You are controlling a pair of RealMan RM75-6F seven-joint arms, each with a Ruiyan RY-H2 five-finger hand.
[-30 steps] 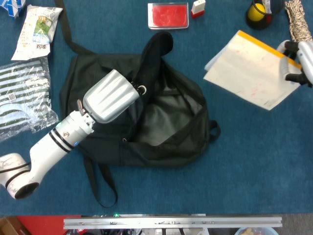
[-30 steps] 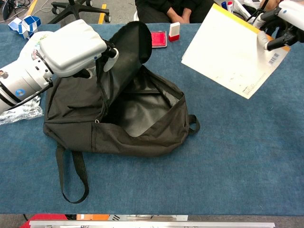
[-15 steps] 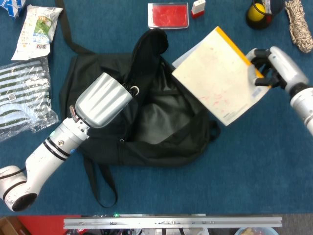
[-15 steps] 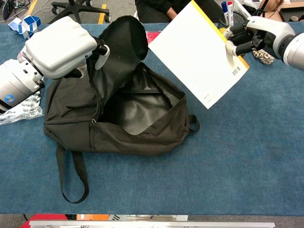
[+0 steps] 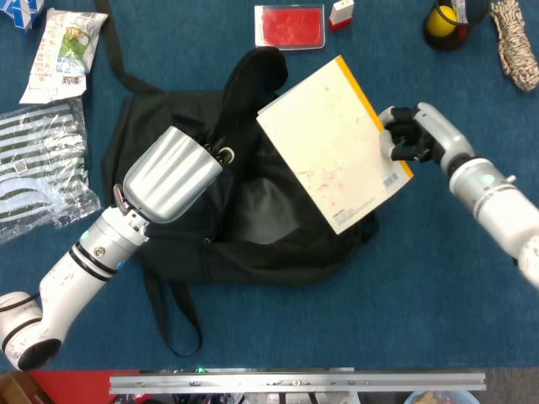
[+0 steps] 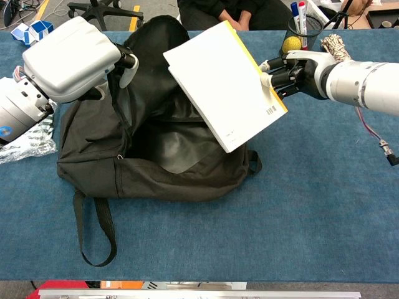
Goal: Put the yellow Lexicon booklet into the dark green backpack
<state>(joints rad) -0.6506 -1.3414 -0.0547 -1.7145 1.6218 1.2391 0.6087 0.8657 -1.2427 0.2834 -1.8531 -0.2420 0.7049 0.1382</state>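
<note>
Lexicon booklet [image 5: 331, 143] [image 6: 223, 83]: held in the air by the right hand [image 5: 414, 137] [image 6: 292, 71], fingers closed on its yellow-spined edge, near the barcode corner. From those fingers the booklet runs out toward the left hand, tilted, pale cover facing up, over the open mouth of the dark green backpack [image 5: 181, 244] [image 6: 149, 177]. Its lower corner overlaps the backpack's near rim in both views; whether it touches the fabric cannot be told.

Left hand [image 5: 173, 172] [image 6: 73, 57]: back of the hand toward both cameras, fingertips at the backpack's raised flap and zip edge. It appears to hold the flap up, but the fingers are mostly hidden behind the hand, so the grip cannot be confirmed. Backpack lies flat on the blue table [image 5: 354, 320] [image 6: 280, 237], main compartment gaping, grey lining visible between the two hands.

Beyond the right hand's fingers, at the far table edge: a yellow ball in a black holder [image 5: 444, 23] [image 6: 290, 43] and a coil of rope [image 5: 514, 42] [image 6: 333, 44]. Beyond the booklet: a red case [image 5: 290, 26] and a small red-and-white block [image 5: 341, 13]. Outboard of the left hand: a striped item in clear plastic [image 5: 38, 164] and a printed packet [image 5: 63, 52].
</note>
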